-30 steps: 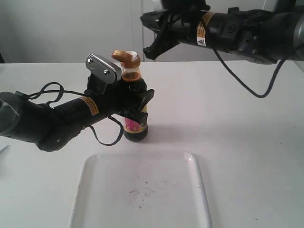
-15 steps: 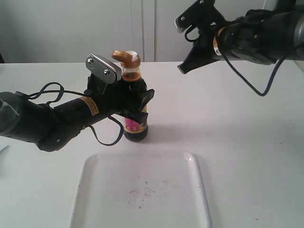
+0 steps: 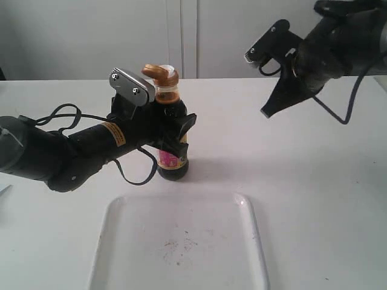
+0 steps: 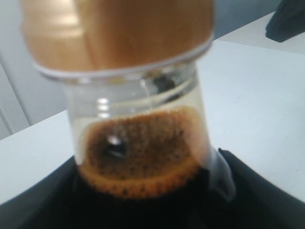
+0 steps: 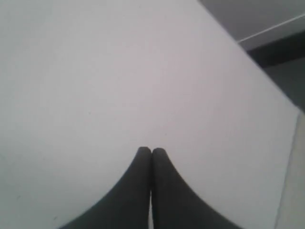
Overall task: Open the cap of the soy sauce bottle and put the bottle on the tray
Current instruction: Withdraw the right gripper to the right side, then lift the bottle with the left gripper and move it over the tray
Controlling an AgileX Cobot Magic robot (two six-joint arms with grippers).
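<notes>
The soy sauce bottle point(image 3: 172, 158) stands upright on the white table, just behind the tray point(image 3: 130, 241). Its amber cap point(image 3: 156, 72) is flipped up on its hinge, with the white spout showing beside it. My left gripper point(image 3: 175, 130) is shut on the bottle's shoulder; in the left wrist view the neck point(image 4: 143, 143) and amber collar point(image 4: 119, 33) fill the picture. My right gripper point(image 3: 267, 113) hangs shut and empty over the table at the right, its fingertips point(image 5: 144, 152) pressed together.
The tray lies at the front middle with a few dark specks point(image 3: 178, 244) in it. A black cable point(image 3: 130, 175) loops from the left arm onto the table beside the bottle. A white wall stands behind the table.
My right arm has swung away from above the cap, moving right and downward. The left gripper and the bottle have not moved.
</notes>
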